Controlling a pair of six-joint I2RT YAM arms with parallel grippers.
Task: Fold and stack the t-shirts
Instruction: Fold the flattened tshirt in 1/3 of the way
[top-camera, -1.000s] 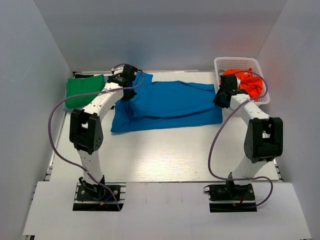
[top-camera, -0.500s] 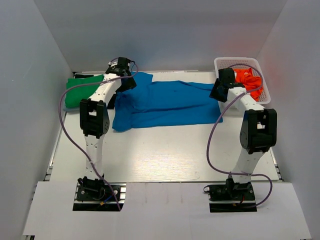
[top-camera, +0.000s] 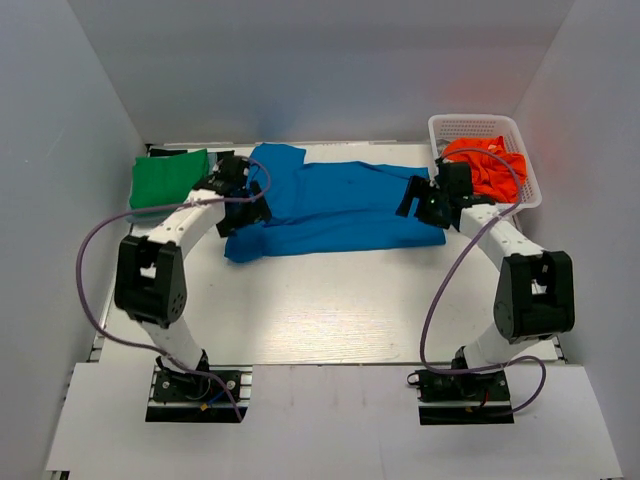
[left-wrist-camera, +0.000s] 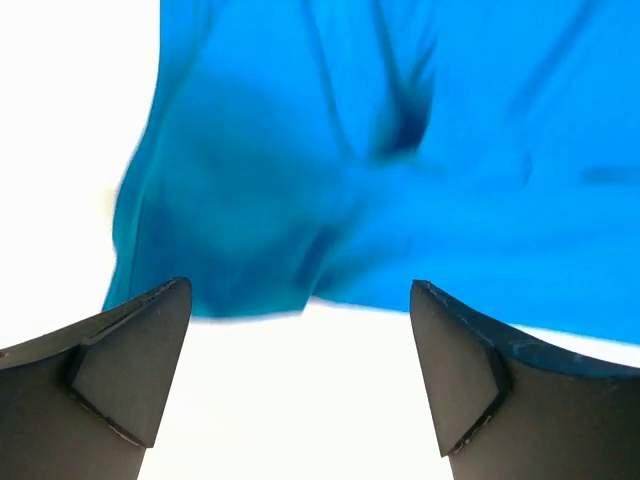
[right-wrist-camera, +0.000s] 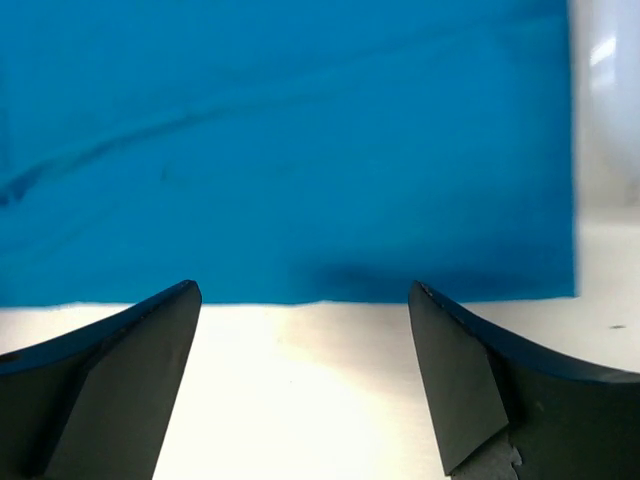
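Observation:
A bright blue t-shirt (top-camera: 335, 205) lies folded lengthwise across the back of the table. In the left wrist view the blue t-shirt (left-wrist-camera: 400, 150) fills the upper part and looks rumpled. My left gripper (top-camera: 243, 212) hangs over its left end, open, with only bare table between the fingers (left-wrist-camera: 130, 360). My right gripper (top-camera: 413, 200) is at the shirt's right end, open and empty too, the flat blue hem (right-wrist-camera: 300, 290) just beyond its fingertips (right-wrist-camera: 470, 370). A folded green t-shirt (top-camera: 168, 180) lies at the back left. An orange t-shirt (top-camera: 488, 165) sits in the basket.
The white mesh basket (top-camera: 470, 128) stands at the back right corner, close to my right arm. A dark cloth edge (top-camera: 160, 152) shows behind the green t-shirt. White walls enclose the table (top-camera: 330, 310) on three sides.
Both grippers have opened and let go of the blue t-shirt. Both arms have drawn back toward the near side, and the shirt now lies settled on the table.

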